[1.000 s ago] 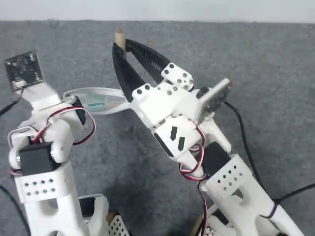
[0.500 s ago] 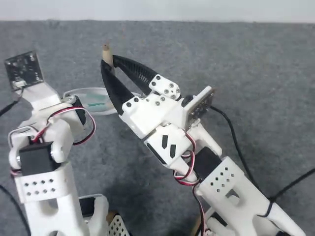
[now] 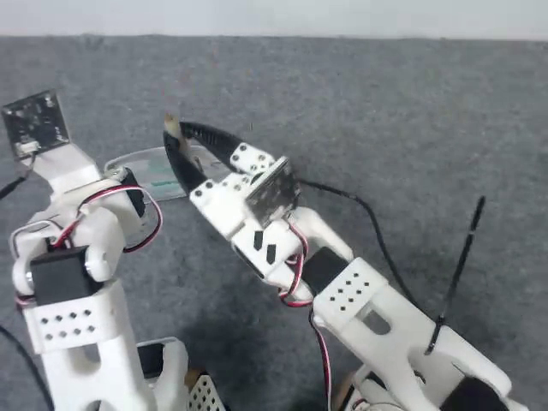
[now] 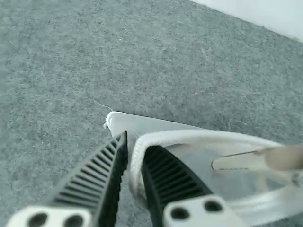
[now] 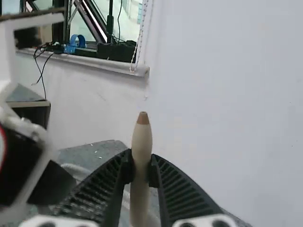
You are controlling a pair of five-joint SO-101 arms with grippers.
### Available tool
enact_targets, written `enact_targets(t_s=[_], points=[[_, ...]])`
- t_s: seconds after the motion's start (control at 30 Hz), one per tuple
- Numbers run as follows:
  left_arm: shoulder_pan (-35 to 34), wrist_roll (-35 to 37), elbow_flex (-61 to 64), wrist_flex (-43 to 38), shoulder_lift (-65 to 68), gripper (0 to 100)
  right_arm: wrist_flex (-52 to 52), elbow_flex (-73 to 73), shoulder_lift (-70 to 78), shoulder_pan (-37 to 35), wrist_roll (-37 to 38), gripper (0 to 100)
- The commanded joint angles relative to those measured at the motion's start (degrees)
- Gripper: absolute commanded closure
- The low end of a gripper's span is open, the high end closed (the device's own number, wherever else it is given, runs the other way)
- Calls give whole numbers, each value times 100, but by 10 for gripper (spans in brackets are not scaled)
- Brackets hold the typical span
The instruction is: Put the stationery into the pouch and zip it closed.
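Grey carpet (image 3: pixel 402 103) covers the table, pale wall behind. Left gripper (image 4: pixel 134 145) is clenched on the white rim of the clear pouch (image 4: pixel 199 137), which lies on the carpet with its mouth lifted open. Right gripper (image 3: pixel 177 141) pinches a pencil (image 3: pixel 170 127) just above that mouth. Best approach, I'd judge: line the pencil up with the opening, slide its lower end well inside before letting go, and hold the rim steady.

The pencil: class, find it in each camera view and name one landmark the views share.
High view: the pencil sticks out of the right gripper, by the pouch.
Left wrist view: blurred, seemingly at the pouch's open mouth.
Right wrist view: clamped between that gripper's fingers.
Shared landmark: the pouch.
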Motion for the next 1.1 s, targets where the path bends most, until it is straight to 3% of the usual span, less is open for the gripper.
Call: enact_targets(t_s=[0.0,0.3,0.53,1.07], points=[[-62,-53,-57,-176,9,991,-207,158,-57,-13,580,992],[-70,-53,-57,-158,9,991,-110,501,-57,-13,791,979],[-70,-53,-48,-167,9,991,664,492,-101,-145,791,826],[-70,-53,-48,-176,9,991,2404,484,-1516,-514,747,825]])
